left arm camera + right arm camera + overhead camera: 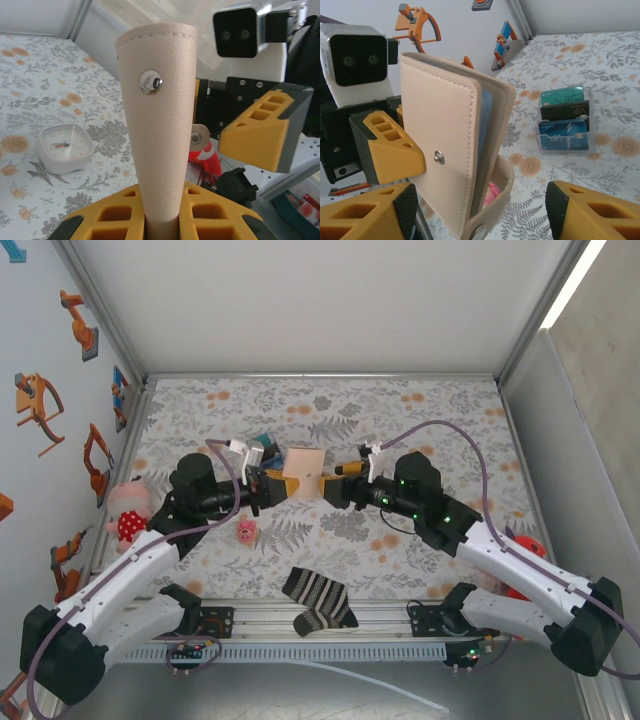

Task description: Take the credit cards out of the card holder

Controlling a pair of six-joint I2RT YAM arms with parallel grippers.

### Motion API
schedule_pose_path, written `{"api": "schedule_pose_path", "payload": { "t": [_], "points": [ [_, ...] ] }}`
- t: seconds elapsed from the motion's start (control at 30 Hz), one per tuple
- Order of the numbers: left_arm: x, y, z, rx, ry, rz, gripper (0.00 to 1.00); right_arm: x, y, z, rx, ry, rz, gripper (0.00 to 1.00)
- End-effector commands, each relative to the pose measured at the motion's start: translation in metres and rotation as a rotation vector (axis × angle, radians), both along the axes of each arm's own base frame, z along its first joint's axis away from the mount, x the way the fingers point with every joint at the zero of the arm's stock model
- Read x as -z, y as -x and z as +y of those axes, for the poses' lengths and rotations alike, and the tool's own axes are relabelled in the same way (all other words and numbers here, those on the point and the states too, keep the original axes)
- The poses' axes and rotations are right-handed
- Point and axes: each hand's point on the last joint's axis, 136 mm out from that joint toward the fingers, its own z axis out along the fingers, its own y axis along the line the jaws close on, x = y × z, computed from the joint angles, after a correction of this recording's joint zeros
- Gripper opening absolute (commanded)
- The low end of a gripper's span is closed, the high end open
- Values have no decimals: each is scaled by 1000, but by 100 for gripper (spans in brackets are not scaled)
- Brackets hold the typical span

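Card holder [303, 462] is held upright over the table [420, 410] at the centre of the top view. One end is pinched in the narrow left claw [162, 220], while the right claw [480, 212] stands wide, a finger on each side of the loose strap [506, 187]; I cannot tell whether it touches the leather. At the right of the right wrist view a dark card [565, 110] in a clear box [565, 151] reads "VIP", and the tan, stitched holder, slightly parted, shows a blue-grey inner panel [487, 112] and a metal stud [439, 157].
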Motion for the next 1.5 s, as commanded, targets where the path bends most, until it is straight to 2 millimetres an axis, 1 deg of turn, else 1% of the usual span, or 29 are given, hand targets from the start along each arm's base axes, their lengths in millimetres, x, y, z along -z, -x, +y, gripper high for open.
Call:
{"api": "schedule_pose_path", "payload": {
  "t": [0.0,0.1,0.2,0.27,0.43,0.6,0.77,0.9,1.03,1.27,1.4,1.47],
  "points": [
    [-30,14,1,60,75,-62,0,-13,5,-3,-15,-40,-54,65],
    [-37,19,0,91,106,-58,0,-12,8,-8,-8,-52,-64,60],
    [-41,23,-1,120,138,-47,0,-12,12,-10,-18,-64,-71,52],
    [-43,24,-2,131,151,-42,0,-15,17,-11,-35,-80,-80,49],
    [-47,27,-5,169,164,-17,0,-22,23,-13,-57,-117,-101,48],
    [-47,31,-6,197,172,-4,0,-29,27,-8,-96,-143,-105,48],
    [-49,39,-8,233,175,-10,0,-32,27,-2,-121,-157,-107,43],
    [-50,46,-10,264,176,-19,0,-36,29,3,-153,-182,-111,41],
    [-49,52,-14,293,178,-28,0,-40,34,7,-190,-204,-112,36],
    [-53,55,-19,315,184,-32,0,-53,50,11,-293,-275,-137,33],
    [-53,53,-22,321,180,-19,0,-56,52,13,-313,-290,-132,23],
    [-51,52,-24,323,176,-8,2,-54,51,14,-314,-287,-125,18]
  ]
}}
